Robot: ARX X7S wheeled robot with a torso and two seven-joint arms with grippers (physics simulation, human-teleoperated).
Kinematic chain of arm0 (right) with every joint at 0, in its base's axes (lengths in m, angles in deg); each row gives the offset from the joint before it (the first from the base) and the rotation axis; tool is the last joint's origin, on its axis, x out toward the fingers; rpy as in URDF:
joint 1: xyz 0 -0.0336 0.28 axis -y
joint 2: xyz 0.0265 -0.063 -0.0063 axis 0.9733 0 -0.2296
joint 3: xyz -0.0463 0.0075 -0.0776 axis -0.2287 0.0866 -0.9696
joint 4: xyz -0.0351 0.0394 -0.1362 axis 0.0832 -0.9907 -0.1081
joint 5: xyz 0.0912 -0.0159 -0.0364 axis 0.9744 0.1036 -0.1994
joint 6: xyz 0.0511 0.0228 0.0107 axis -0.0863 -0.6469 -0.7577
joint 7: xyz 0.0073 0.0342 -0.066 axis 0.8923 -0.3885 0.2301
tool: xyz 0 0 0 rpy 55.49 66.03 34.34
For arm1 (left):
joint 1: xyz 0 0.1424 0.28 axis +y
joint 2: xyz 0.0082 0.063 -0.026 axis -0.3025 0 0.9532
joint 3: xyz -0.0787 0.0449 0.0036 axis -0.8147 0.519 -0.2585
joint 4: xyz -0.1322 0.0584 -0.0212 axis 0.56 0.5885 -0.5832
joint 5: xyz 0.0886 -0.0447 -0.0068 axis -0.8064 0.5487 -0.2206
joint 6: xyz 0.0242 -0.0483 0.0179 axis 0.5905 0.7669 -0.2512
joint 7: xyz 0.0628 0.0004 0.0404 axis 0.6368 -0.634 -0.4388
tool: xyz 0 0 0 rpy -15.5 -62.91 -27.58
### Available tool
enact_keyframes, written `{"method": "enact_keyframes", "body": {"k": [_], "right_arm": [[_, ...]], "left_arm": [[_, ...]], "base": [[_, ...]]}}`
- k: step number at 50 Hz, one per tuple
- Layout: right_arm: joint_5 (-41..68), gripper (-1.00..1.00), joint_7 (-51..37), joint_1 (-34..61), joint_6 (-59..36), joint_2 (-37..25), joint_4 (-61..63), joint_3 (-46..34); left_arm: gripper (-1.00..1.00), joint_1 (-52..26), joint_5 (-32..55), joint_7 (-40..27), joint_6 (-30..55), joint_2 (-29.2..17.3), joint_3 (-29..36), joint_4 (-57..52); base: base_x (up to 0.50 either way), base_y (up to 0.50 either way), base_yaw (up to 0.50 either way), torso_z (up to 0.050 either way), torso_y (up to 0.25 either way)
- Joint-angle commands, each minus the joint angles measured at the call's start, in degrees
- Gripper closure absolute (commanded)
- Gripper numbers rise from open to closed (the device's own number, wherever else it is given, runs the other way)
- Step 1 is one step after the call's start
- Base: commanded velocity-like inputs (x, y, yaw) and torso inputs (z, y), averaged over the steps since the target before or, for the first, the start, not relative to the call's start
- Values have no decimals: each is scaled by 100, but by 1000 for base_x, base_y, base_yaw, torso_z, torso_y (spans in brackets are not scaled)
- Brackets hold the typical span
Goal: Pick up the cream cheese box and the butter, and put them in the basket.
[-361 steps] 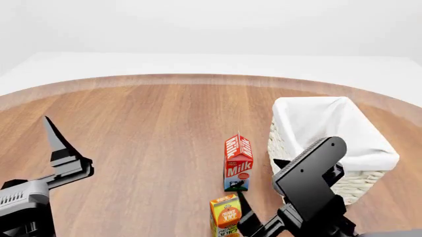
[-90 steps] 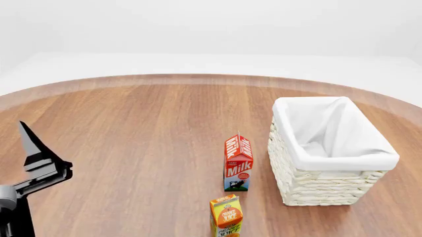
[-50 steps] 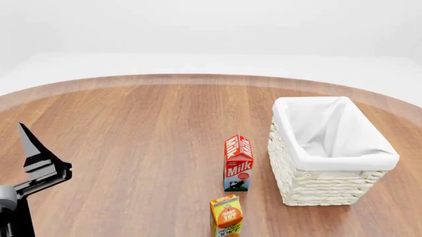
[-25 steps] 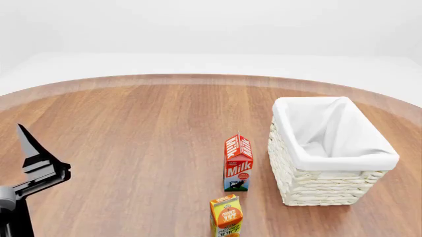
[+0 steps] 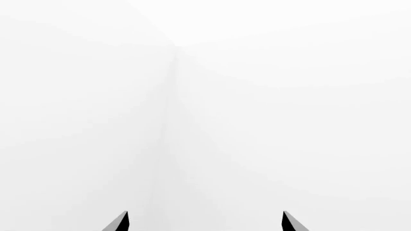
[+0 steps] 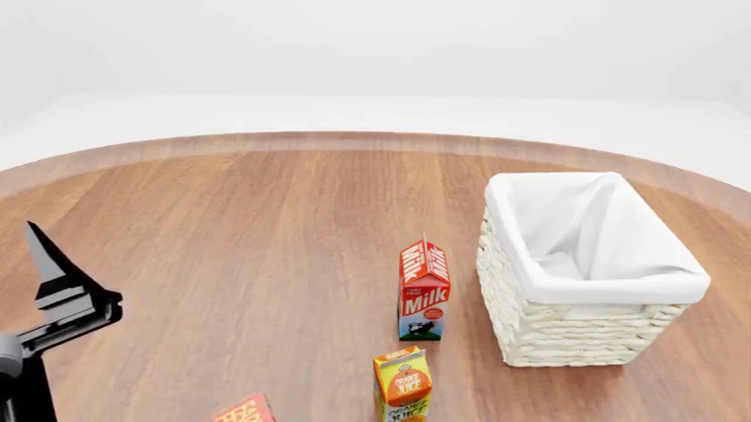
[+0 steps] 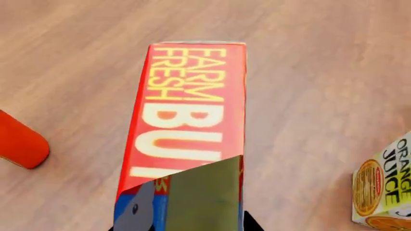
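**Butter under right wrist camera, basket waiting beyond**

Nearest: butter (image 7: 186, 125) filling the right wrist view, right gripper's state impossible to tell. Left gripper (image 5: 204, 222) spread wide, holding nothing. Farther on: orange juice carton (image 6: 403, 384), then milk carton (image 6: 424, 288), just beside the basket (image 6: 586, 290).

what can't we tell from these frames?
- Cream cheese box: in no view.
- Butter: near end covered by a grey-green finger in the right wrist view; only a corner shows in the head view, cut by the bottom edge.
- Right gripper: grip state unclear, absent from the head view.
- Left wrist view: blank white beyond two fingertips.
- Orange juice carton: base cut off.
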Motion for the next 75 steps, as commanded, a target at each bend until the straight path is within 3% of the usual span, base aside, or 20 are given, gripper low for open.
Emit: {"method": "enact_keyframes", "body": {"k": [1, 14, 30, 36, 42, 53, 75], "right_arm": [[177, 100, -927, 598, -288, 129, 1399, 523], [1182, 100, -1991, 1309, -305, 18, 2272, 1157], [2089, 100, -2657, 2563, 170, -1101, 2819, 2350], [2419, 100, -2664, 2898, 348, -1662, 2820, 2820], [3124, 100, -2668, 3095, 92, -2536, 2819, 3949], [3548, 100, -2572, 3421, 494, -4051, 2763, 4451], [3324, 100, -1513, 2867, 642, -5446, 1906, 5343]], "left_arm": [[-100, 27, -134, 121, -59, 79, -118, 9], [-100, 18, -149, 117, -69, 82, -95, 25], [-100, -24, -214, 115, -23, 87, 2, 28], [-100, -48, -242, 109, 13, 85, 42, 14], [-100, -74, -244, 108, 42, 80, 67, 10], [-100, -117, -272, 93, 133, 56, 112, -50], [-100, -77, -305, 71, 140, 29, 107, -79]], "base": [[0, 0, 0, 0, 0], [0, 0, 0, 0, 1], [0, 0, 0, 0, 1], [0, 0, 0, 0, 0], [0, 0, 0, 0, 2], [0, 0, 0, 1, 1], [0, 0, 0, 0, 1]]}}
